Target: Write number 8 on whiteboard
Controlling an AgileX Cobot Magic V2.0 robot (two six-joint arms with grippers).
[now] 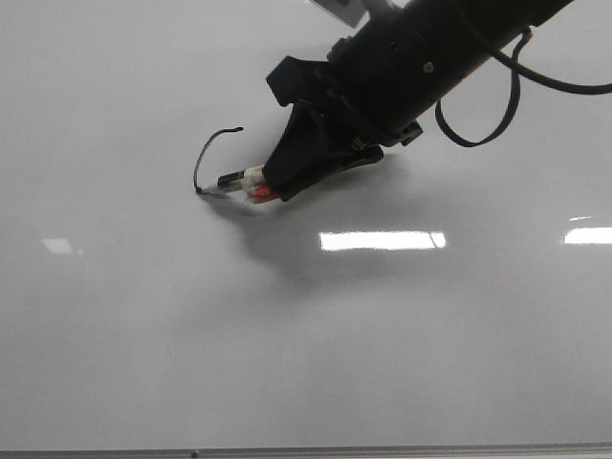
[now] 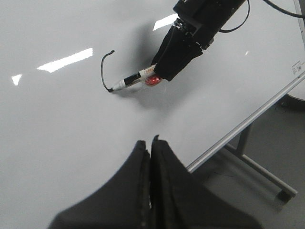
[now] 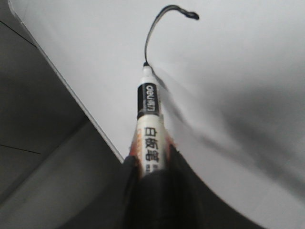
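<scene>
The whiteboard is a glossy pale grey board that fills the front view. On it is only a short black curved stroke with a small hook on top, not a full figure 8. My right gripper is shut on a white marker with black and red bands, and the marker's tip touches the lower end of the stroke. The stroke and the marker also show in the right wrist view. My left gripper is shut and empty, hovering over the board near its metal edge.
Bright rectangular light reflections lie on the board. The board's thin metal bottom edge runs along the near side. In the left wrist view a metal stand leg and grey floor show beyond the board's edge.
</scene>
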